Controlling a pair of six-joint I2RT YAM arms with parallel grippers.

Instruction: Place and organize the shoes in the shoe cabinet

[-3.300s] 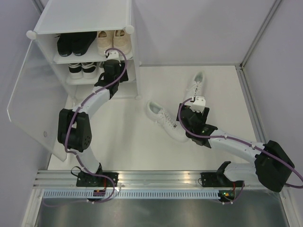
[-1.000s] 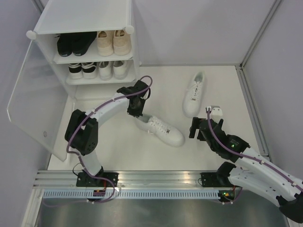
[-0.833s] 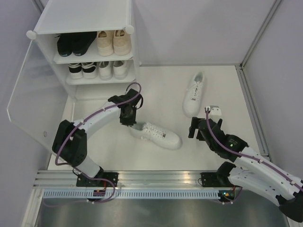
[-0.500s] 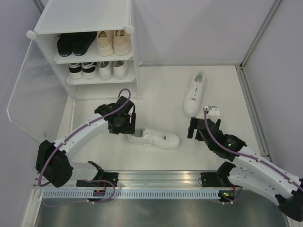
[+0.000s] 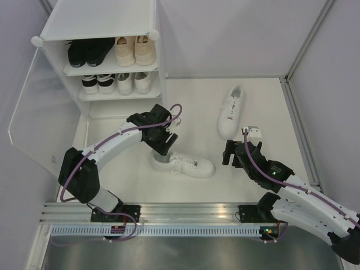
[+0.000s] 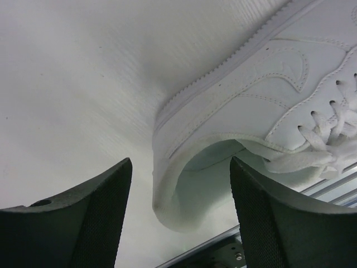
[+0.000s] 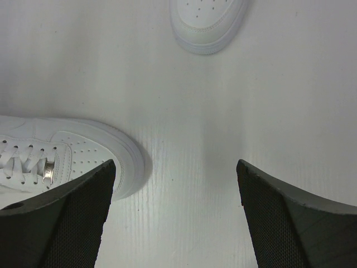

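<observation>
left jaws sat apart astride heel of near white sneaker [image 5: 188, 165], likely to lift it to shoe cabinet [image 5: 98, 19] at 11 o'clock; right jaws apart, empty

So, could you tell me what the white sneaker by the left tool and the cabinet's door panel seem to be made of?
White sneaker: likely smooth leather or a synthetic look-alike, matte with a faint sheen; stitched panels and a punched toe show. Door panel: probably frosted translucent plastic; it looks milky, with what lies behind showing only dimly.
</observation>
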